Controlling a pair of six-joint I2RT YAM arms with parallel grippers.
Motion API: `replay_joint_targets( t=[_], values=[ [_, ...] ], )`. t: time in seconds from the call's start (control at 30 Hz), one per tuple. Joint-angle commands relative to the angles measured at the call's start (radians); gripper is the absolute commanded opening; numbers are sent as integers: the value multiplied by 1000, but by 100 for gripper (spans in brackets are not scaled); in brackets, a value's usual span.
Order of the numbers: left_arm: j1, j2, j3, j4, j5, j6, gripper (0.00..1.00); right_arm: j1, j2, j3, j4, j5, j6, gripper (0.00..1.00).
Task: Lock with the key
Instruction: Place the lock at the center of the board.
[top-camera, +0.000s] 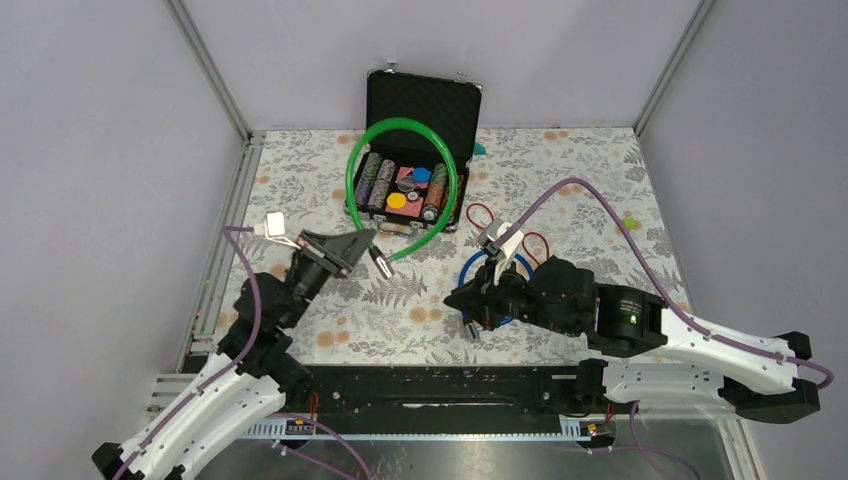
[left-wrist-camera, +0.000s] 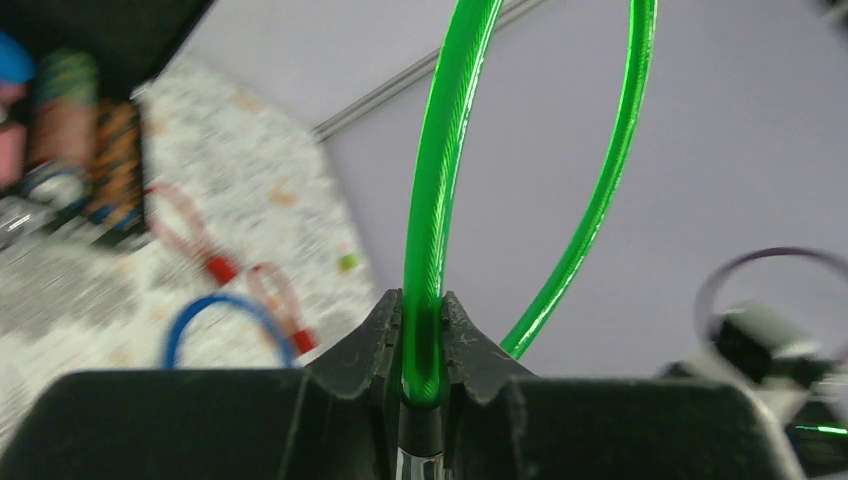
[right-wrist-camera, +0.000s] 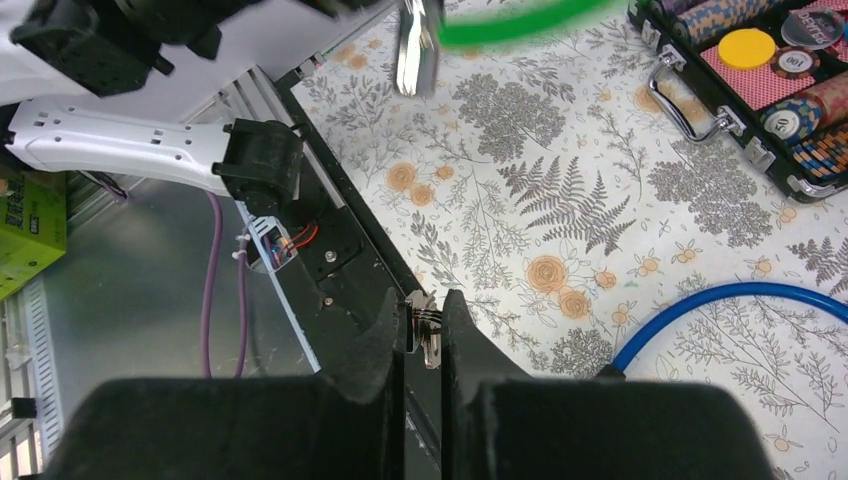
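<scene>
So the left gripper (left-wrist-camera: 423, 340) is clenched on the green cable lock (left-wrist-camera: 438, 190) at about 9 o'clock on the tabletop (top-camera: 560, 180). The lock's metal head (top-camera: 383, 263) sticks out past the fingers toward the middle. The right gripper (right-wrist-camera: 423, 310), around 5 o'clock, is pinched shut on a tiny metal bit that looks like the key (right-wrist-camera: 430, 345). Key and lock head are well apart, so the key isn't in the lock yet.

What could go sideways, imo:
- The key is held by barely anything, so a slightly off-angle push into the keyhole could twist it or pop it out.
- The lock head hangs free off the cable, so it may turn away when poked.
- The blue cable (right-wrist-camera: 720, 295) lies well below the right gripper and could snag it only if the gripper drops low.
- From above, the green loop crosses over the open case (top-camera: 422, 95) at 12 o'clock. Can't tell if it touches, but a tug might catch the rim.

The case has its lid up and holds rows of poker chips (top-camera: 378, 182), plus a loose yellow chip (top-camera: 397, 201) and a blue chip (top-camera: 421, 174).
</scene>
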Motion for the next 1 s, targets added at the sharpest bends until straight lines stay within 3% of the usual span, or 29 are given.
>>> replay_joint_targets(
  t=[0.0, 0.17, 0.33, 0.63, 0.8, 0.97],
  values=[
    [4, -38, -134, -158, -18, 44, 0, -3, 10, -14, 34, 62, 28, 0],
    [3, -67, -295, -176, 24, 40, 0, -6, 74, -22, 69, 96, 66, 0],
    [4, -59, -412, -148, -19, 34, 0, -16, 166, -41, 118, 106, 101, 0],
    [3, 38, -505, -67, -97, -42, 0, -68, 377, -104, 264, 64, 229, 0],
    [3, 97, -492, -105, -108, -72, 30, -101, 539, -78, 302, 79, 298, 0],
    [4, 76, -431, -274, -155, -77, 64, -130, 714, -23, 347, 18, 328, 0]
  ],
)
